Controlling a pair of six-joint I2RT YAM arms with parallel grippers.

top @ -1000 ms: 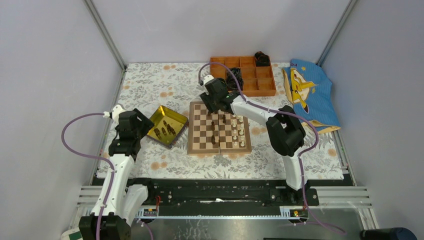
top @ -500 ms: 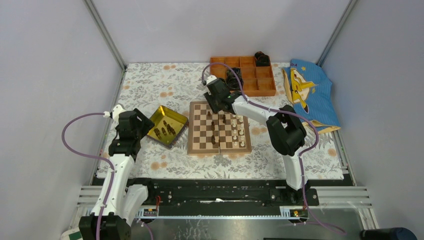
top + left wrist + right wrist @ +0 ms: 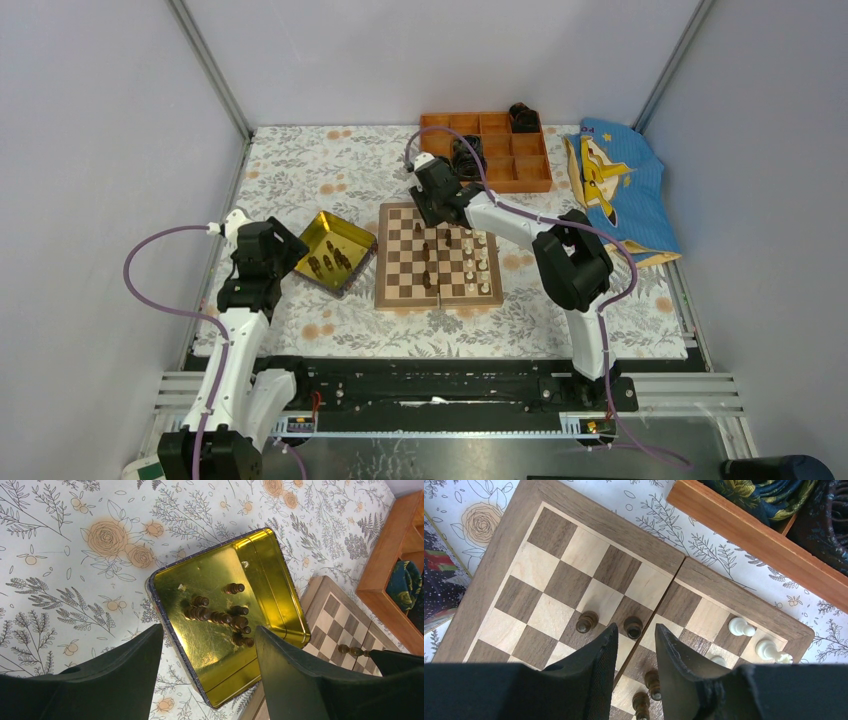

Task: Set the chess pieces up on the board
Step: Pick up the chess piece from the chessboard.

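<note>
The board [image 3: 390, 290] lies mid-table with a few dark and cream chess pieces [image 3: 480, 262] standing on it. My right gripper [image 3: 432, 205] hovers over its far left part. In the right wrist view its jaws [image 3: 636, 626] stand a narrow gap apart with nothing between them. A dark piece [image 3: 633, 628] stands on a square just beyond the tips, another dark piece [image 3: 586, 621] to its left, and cream pieces [image 3: 740, 627] to the right. My left gripper [image 3: 210, 680] is open above the gold tray [image 3: 280, 600], where several dark pieces [image 3: 220, 617] lie.
An orange compartmented box [image 3: 520, 175] with black rolls stands behind the board. A blue printed cloth [image 3: 620, 190] lies at the back right. The gold tray [image 3: 350, 232] sits left of the board on the flowered tablecloth.
My right gripper has shifted slightly right over the board's far edge and its jaws have narrowed. The left arm has not moved.
</note>
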